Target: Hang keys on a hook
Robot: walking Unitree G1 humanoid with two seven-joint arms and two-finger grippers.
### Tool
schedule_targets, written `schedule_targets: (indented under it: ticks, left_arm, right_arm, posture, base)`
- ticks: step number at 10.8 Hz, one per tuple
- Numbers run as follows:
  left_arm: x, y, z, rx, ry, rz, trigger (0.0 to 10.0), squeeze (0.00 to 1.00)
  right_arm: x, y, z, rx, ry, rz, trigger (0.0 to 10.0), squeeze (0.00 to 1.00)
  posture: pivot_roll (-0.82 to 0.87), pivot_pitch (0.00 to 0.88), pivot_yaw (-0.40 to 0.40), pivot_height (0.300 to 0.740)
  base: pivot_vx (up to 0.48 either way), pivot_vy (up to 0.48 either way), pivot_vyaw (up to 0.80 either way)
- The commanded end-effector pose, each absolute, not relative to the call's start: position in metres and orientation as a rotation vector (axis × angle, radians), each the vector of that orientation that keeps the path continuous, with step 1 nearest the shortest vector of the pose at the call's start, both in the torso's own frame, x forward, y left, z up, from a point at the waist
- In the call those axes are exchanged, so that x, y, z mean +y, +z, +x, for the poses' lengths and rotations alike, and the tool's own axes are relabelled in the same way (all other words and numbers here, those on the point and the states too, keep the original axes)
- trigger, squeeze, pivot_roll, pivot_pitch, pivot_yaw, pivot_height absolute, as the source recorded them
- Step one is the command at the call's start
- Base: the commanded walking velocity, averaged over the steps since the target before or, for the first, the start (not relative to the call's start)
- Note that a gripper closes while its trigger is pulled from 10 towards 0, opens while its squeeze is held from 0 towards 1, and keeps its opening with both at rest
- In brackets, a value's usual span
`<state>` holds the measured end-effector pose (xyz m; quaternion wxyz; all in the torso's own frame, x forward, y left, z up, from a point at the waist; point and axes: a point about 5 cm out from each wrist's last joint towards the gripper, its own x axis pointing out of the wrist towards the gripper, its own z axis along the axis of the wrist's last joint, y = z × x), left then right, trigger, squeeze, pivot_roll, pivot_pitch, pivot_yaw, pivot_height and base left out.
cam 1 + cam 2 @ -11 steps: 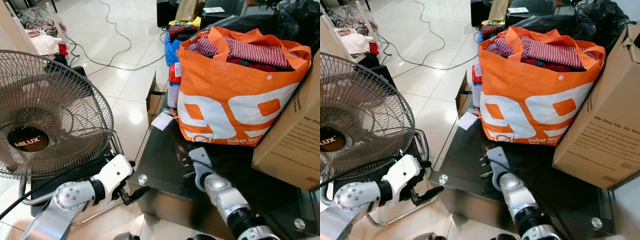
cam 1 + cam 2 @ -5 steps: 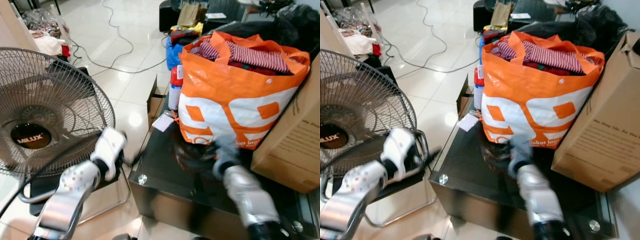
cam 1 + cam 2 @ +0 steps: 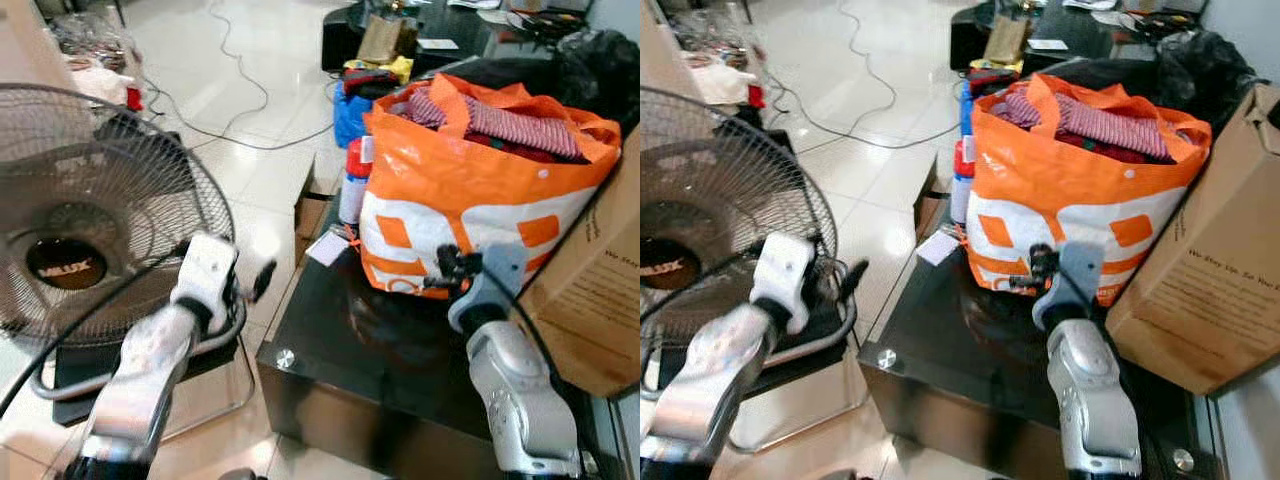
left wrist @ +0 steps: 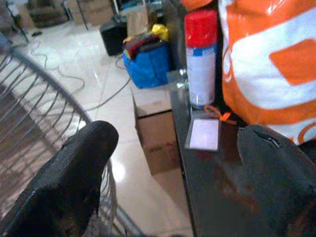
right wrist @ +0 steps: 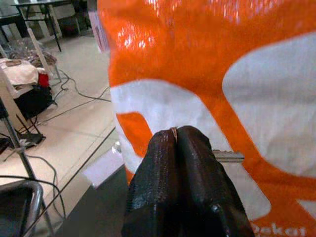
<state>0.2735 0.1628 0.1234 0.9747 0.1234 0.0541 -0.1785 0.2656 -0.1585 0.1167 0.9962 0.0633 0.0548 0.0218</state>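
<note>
Right end effector pinching a key against the orange bag.

I am holding it above the black bench, fingers pressed together on the key. Left end effector is hanging spread at nine o'clock, beside the fan; its hub label is too blurred to read.

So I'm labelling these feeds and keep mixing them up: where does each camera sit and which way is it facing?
Left eye, right eye: on the head, looking down over both arms at the black table, orange bag and fan.
Left wrist: looks between the open left gripper toward the spray can and card tag.
Right wrist: looks along the shut right gripper, pinching a key, at the bag.
Shared: all show the orange bag.
</note>
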Motion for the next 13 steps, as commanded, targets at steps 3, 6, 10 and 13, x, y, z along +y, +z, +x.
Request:
schedule_targets:
  ticks: [3, 6, 10, 13]
  left_arm:
    - [0.158, 0.115, 0.278, 0.159, -0.423, 0.293, 10.0, 0.15]
    - [0.163, 0.108, 0.282, 0.217, -0.514, 0.34, 10.0, 0.15]
    - [0.149, 0.112, 0.293, 0.159, -0.72, 0.446, 10.0, 0.15]
    - [0.111, 0.148, 0.318, -0.062, -0.898, 0.479, 10.0, 0.16]
  right_arm:
    - [-0.149, 0.089, 0.261, 0.396, 0.307, -0.073, 0.0, 0.0]
    - [-0.161, 0.083, 0.262, 0.5, 0.309, -0.163, 0.0, 0.0]
    - [-0.122, 0.127, 0.266, 0.304, 0.576, 0.165, 0.0, 0.0]
    - [-0.111, 0.133, 0.252, 0.303, 0.789, 0.151, 0.0, 0.0]
  posture:
    - [0.0, 0.0, -0.03, 0.74]
    - [0.0, 0.0, -0.024, 0.74]
    - [-0.01, 0.0, -0.022, 0.74]
    - [-0.02, 0.0, -0.024, 0.74]
  base:
    - [0.0, 0.0, 0.0]
    - [0.0, 0.0, 0.0]
    - [0.0, 0.0, 0.0]
    - [0.0, 0.0, 0.0]
